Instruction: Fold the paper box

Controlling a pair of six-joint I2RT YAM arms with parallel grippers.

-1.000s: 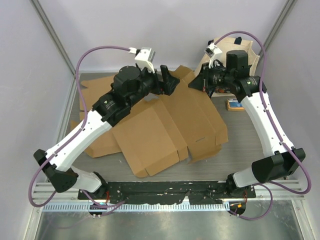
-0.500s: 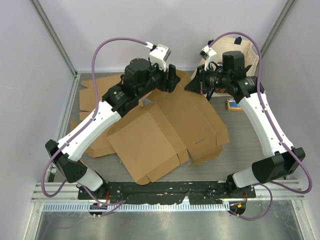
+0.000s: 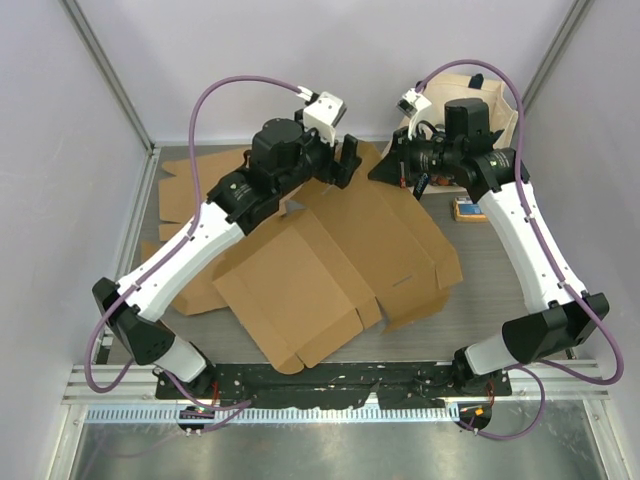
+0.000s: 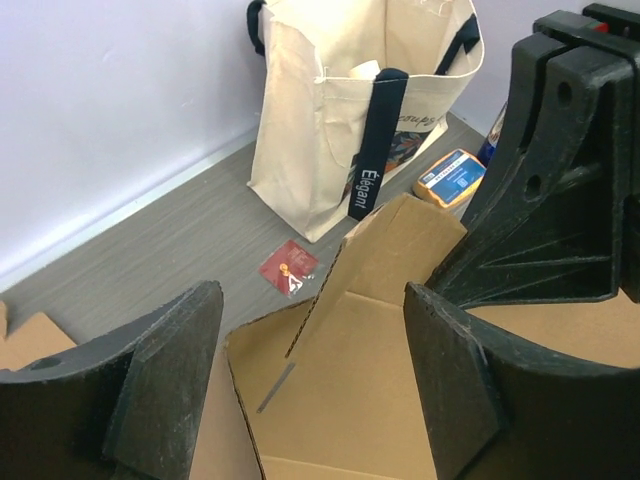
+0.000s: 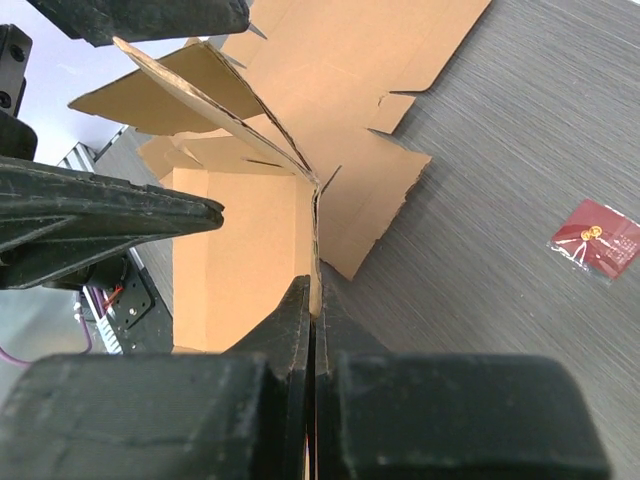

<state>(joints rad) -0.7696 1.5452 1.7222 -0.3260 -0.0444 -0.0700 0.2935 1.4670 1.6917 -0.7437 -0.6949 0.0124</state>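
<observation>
The brown paper box (image 3: 340, 250) is held up at a slope, its far end high above the table. My right gripper (image 3: 385, 168) is shut on the edge of a raised far flap; in the right wrist view the cardboard (image 5: 240, 260) stands upright out of the pinched fingertips (image 5: 313, 290). My left gripper (image 3: 348, 160) hovers open just left of it, over the box's far end. In the left wrist view its fingers (image 4: 312, 300) straddle the folded-up flap (image 4: 350, 400) without touching it.
A cream tote bag (image 3: 470, 100) stands at the back right, with a small blue and orange box (image 3: 468, 209) beside it. A red packet (image 4: 289, 267) lies on the grey table near the bag. More flat cardboard (image 3: 190, 180) lies at the left.
My left gripper has turned a little, still beside the raised flap. The box's left panel has tilted up a little. The right gripper has kept its grip and hardly moved.
</observation>
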